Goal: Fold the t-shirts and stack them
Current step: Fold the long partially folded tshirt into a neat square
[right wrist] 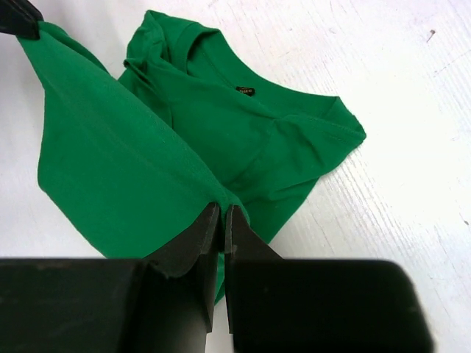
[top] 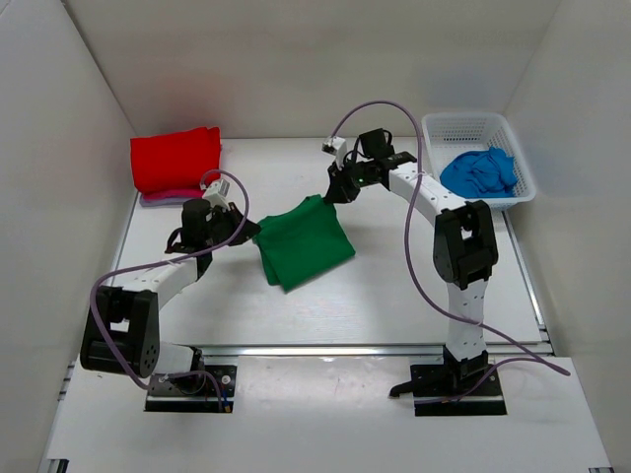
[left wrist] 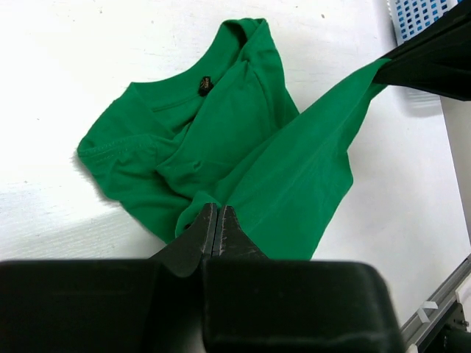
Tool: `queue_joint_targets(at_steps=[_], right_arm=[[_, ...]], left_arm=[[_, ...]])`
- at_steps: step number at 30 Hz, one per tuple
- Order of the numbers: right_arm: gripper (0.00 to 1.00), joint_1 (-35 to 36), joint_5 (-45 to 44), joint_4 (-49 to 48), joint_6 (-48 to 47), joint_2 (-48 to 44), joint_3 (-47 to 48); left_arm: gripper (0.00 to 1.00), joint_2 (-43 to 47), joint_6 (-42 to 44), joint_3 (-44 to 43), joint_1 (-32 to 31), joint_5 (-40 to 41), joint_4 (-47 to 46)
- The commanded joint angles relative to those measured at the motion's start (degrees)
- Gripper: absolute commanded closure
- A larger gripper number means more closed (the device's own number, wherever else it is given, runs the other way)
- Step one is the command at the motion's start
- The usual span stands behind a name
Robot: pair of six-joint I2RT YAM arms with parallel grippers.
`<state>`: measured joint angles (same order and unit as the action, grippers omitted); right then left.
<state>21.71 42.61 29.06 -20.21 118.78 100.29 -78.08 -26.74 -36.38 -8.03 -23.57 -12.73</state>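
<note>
The green t-shirt (top: 304, 241) lies in the middle of the table, its hem edge lifted and stretched between both grippers. My left gripper (top: 252, 233) is shut on its left corner (left wrist: 202, 202). My right gripper (top: 332, 193) is shut on its far corner (right wrist: 224, 198). The shirt's neck and label show on the table in the left wrist view (left wrist: 204, 84) and the right wrist view (right wrist: 245, 90). A folded red t-shirt (top: 175, 158) sits on a pink one (top: 158, 197) at the back left. A crumpled blue t-shirt (top: 480, 171) lies in the basket.
The white mesh basket (top: 455, 126) stands at the back right, near the right arm's elbow. White walls enclose the table on three sides. A metal rail (top: 345, 350) runs along the front edge.
</note>
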Motion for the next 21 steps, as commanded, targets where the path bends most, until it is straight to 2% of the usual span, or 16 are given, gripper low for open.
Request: queue_joint_targets(at_steps=[1, 6, 11, 15, 21], right_arm=[[1.0, -0.71, 1.16, -2.08, -0.97, -0.82, 2.54], [0.99, -0.18, -0.16, 1.87, -2.2, -5.92, 0.88], [1.0, 1.92, -3.93, 0.3, -1.42, -19.52, -11.4], [1.0, 3.77, -5.52, -0.67, 0.17, -27.97, -18.72], [1.0, 6.84, -7.81, -0.5, 1.84, -34.83, -26.45]], left_arm=[[1.0, 0.47, -0.77, -0.88, 0.39, -0.68, -2.56], [1.0, 5.47, 0.02, -4.39, -0.23, -4.28, 3.48], [1.0, 11.88, 3.53, -7.39, -2.33, -4.82, 12.71], [1.0, 17.42, 4.07, -6.43, -3.04, -5.08, 17.55], [1.0, 25.07, 4.15, -2.21, -2.87, -5.69, 21.25]])
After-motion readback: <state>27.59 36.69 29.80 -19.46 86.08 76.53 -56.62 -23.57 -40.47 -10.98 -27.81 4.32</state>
